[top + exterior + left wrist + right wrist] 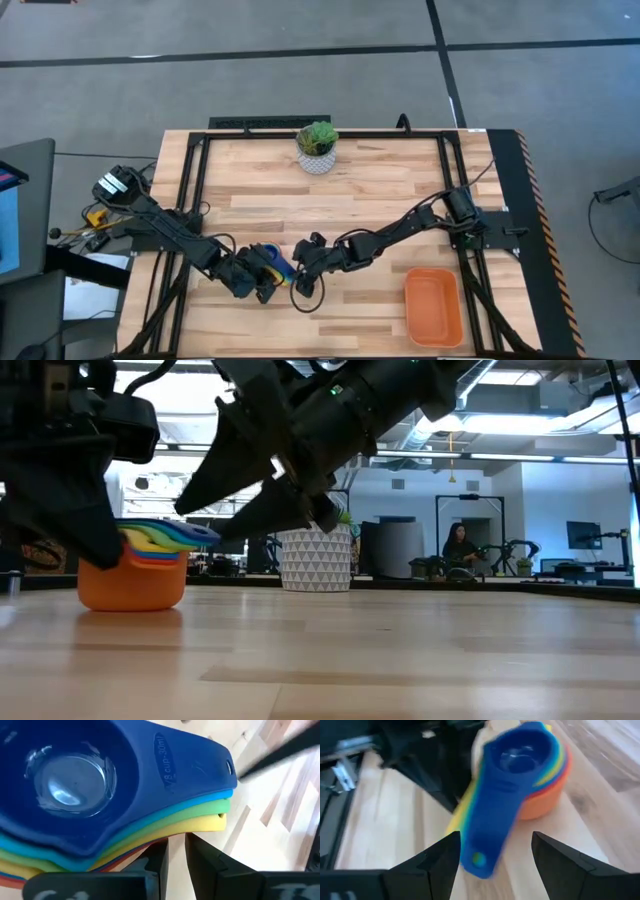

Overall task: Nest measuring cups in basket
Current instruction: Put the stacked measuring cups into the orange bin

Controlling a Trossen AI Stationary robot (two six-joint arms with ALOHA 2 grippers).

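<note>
A: Where's the stack?

B: Measuring cups [268, 262] all nested in one pile on the table [360, 190], front-centre, well apart from the basket [434, 305], which sits empty by the front right corner. In the low view the orange cup [132, 585] is the bottom one, resting on the wood; red, yellow, green and lt blue rims are layered above it. The dark blue cup [75, 785] is on top, its handle marked 1/8 cup, 30 ml.

A: Your left?

B: Left gripper [255, 282] is at the stack, on the side away from the handles' tips. In the left wrist view my fingers [207, 862] sit just under the fanned handles with only a narrow slit between them. Clamped on a handle or just under it — can't tell, the handles hide the tips.

A: Right?

B: Right gripper [302, 262] is just beside the stack on the other side, pointing at it. Fingers [437, 857] are wide apart in the right wrist view, nothing gripped between them; the handles point toward me, and the dark blue one ends between the tips' line, not touching.

A: Anything else on the table?

B: White pot w/ green plant [317, 147] at the far edge, centre. A person [462, 548] is in the room behind, far off.
</note>
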